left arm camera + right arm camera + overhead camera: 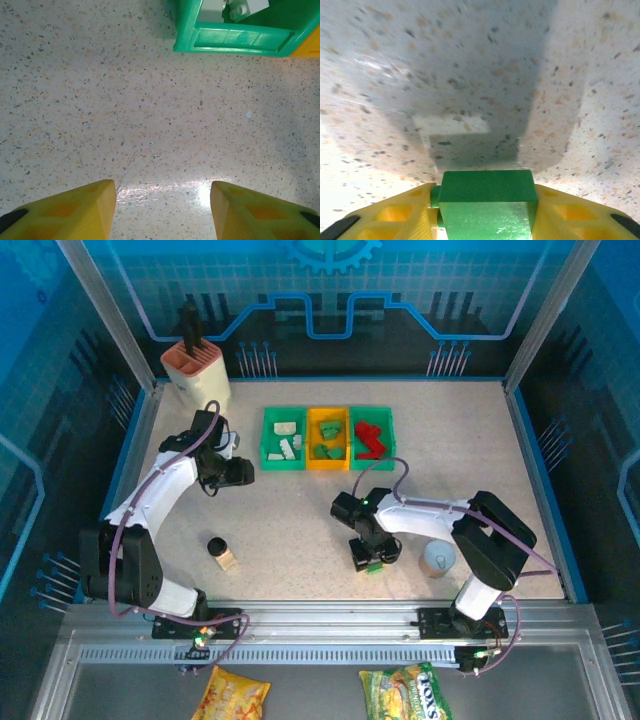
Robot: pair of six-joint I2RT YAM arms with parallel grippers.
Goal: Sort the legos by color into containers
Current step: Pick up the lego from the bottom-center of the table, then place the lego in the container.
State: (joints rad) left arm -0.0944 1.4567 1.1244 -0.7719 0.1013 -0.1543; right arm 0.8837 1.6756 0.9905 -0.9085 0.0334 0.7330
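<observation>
Our right fingers (368, 558) sit at about five o'clock on the tabletop (290, 510), closed down on a green brick (487, 187). The wrist view shows it wedged between both yellow tips and touching each. We cannot tell whether it is clear of the surface.

Our left fingers (85, 210) stand well apart with nothing between them, over bare tabletop at roughly ten o'clock. The corner of the left green bin (235, 40), which holds cream bricks, is near at their one o'clock.

The other green bricks lie in the orange-yellow bin (328, 466), toward eleven o'clock from the held one, so we judge that is where it belongs.

Risks as we see them:
- The grip looks to be at the very tips, so the brick could twist or slip out during the lift.
- The bin of red bricks (372, 466) touches the target at its three o'clock, so a release off to that side would missort.
- The grey can (438, 558) stands just beside the right arm at three o'clock, and a swing could knock it.
</observation>
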